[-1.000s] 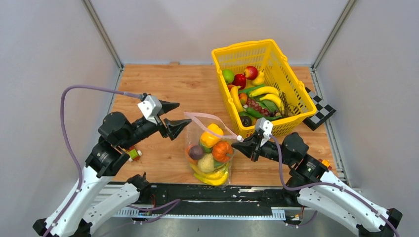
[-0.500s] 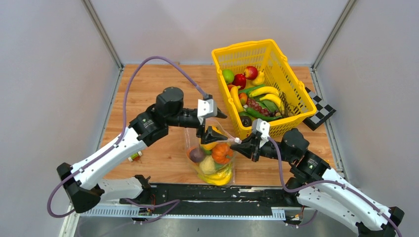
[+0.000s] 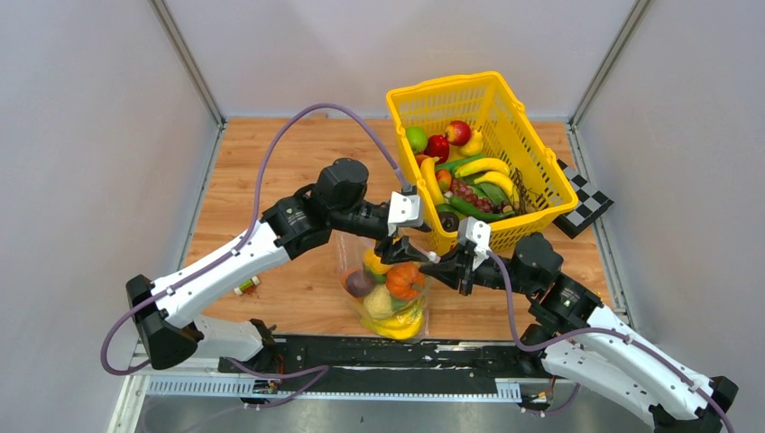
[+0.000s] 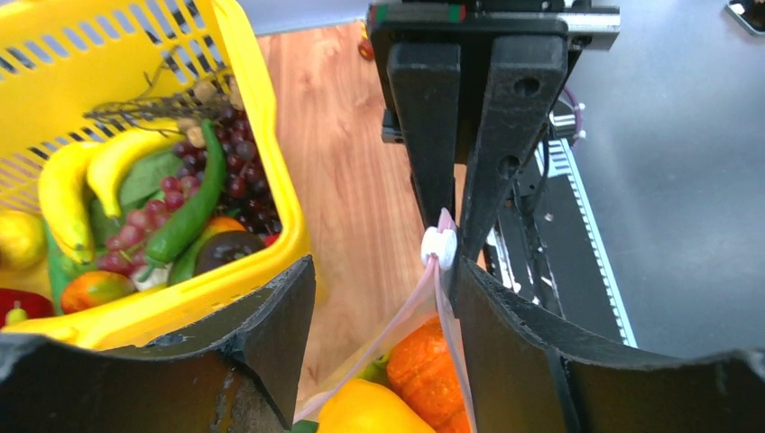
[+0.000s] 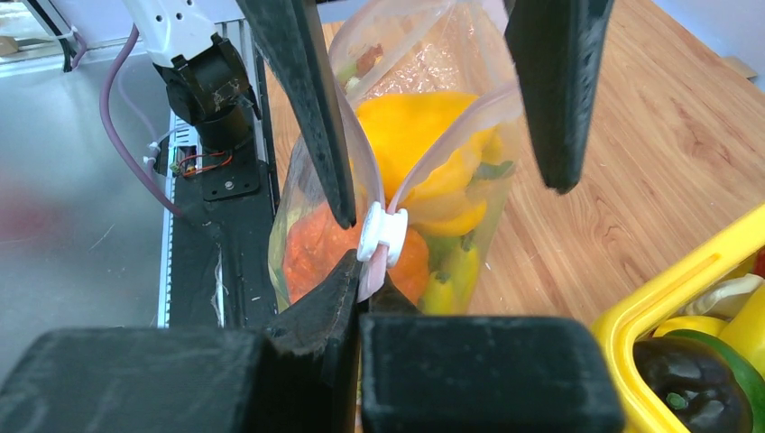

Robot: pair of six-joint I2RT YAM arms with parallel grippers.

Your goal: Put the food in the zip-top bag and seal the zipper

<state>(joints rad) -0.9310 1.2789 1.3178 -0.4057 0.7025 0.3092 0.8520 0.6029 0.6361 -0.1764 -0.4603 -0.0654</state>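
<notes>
The clear zip-top bag (image 3: 386, 293) stands on the wooden table, holding food: an orange pumpkin (image 3: 406, 278), a yellow pepper (image 5: 415, 135) and other pieces. Its zipper (image 4: 397, 316) gapes open in a V that ends at a white slider (image 5: 382, 234). My right gripper (image 5: 370, 280) is shut on the bag's pink end tab just behind the slider. My left gripper (image 4: 381, 271) is open above the bag mouth, its jaws on either side of the zipper strips. One of its fingers (image 4: 505, 334) is close beside the slider (image 4: 439, 245).
A yellow basket (image 3: 541, 180) full of toy bananas, apples, grapes and green vegetables stands directly behind and right of the bag, close to my left gripper. A checkerboard tile (image 3: 585, 206) lies at the right edge. A small colourful object (image 3: 244, 287) lies at front left.
My left arm has swung from the table's left side across to the bag mouth beside the slider. The right gripper and the bag have stayed put.
</notes>
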